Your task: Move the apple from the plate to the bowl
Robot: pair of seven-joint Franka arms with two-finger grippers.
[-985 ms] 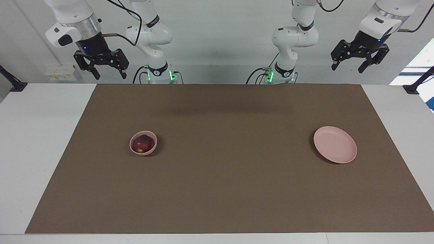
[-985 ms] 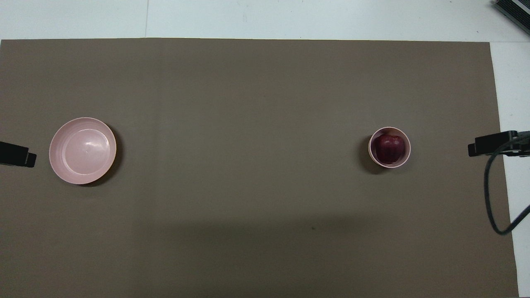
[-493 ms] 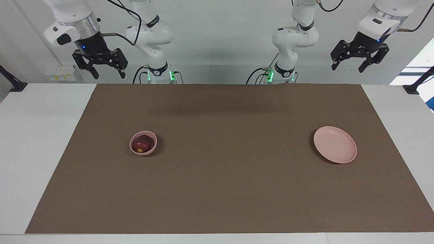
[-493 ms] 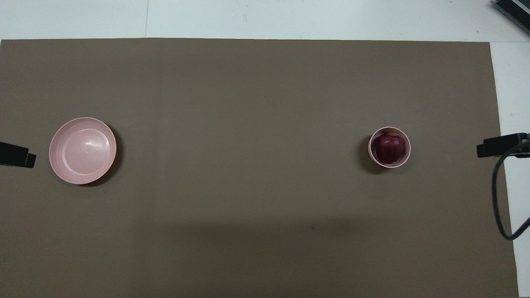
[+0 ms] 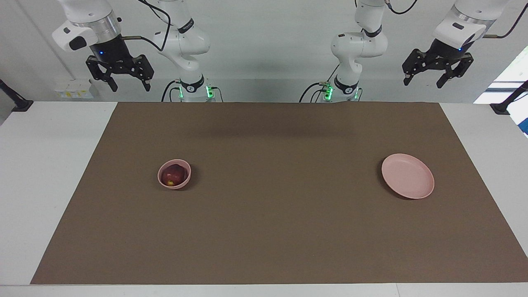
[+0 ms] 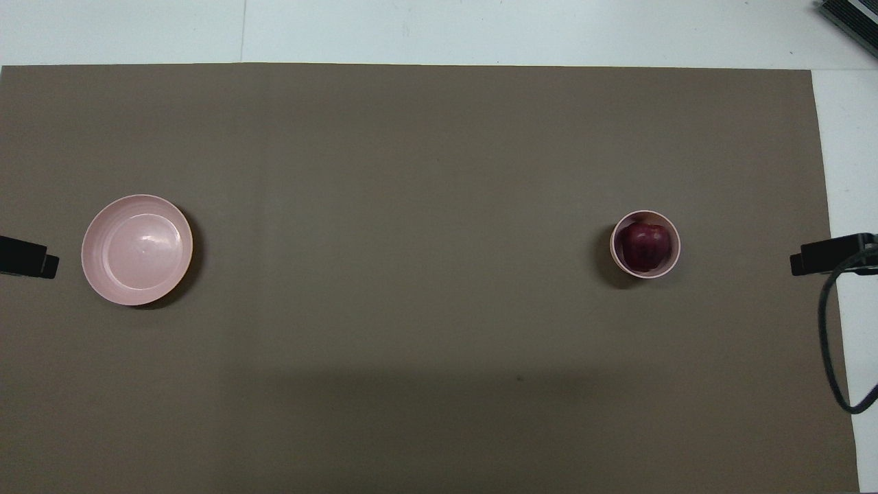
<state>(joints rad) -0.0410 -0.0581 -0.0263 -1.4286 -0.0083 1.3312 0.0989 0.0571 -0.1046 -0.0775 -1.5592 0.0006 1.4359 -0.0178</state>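
Observation:
The dark red apple lies inside the small deep pink bowl, toward the right arm's end of the brown mat. The wide shallow pink plate sits bare toward the left arm's end. My right gripper hangs open high up at its own end of the table, holding nothing. My left gripper is raised and open at the plate's end, holding nothing. Only a dark tip of each gripper reaches into the overhead view's side edges.
A brown mat covers most of the white table. Both arm bases stand at the robots' edge of the mat. A black cable loops above the right gripper's tip.
My right gripper has risen a little and drawn outward, toward its end of the table. The left gripper, apple, bowl and plate have stayed put.

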